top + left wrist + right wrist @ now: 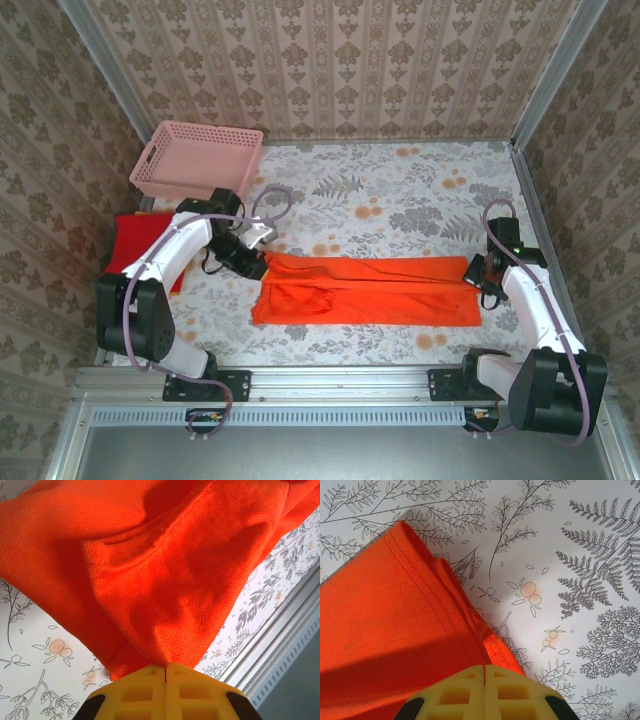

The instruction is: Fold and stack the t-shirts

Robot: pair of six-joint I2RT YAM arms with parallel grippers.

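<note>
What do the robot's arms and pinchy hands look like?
Both arms are white shells with chunky black joints: the left arm and the right arm. A thin purplish cable loops along each. The left gripper and right gripper are blocky yellow plastic with square hollows.

Basket far left; stretched t-shirt across the centre; other t-shirt at left edge.
</note>
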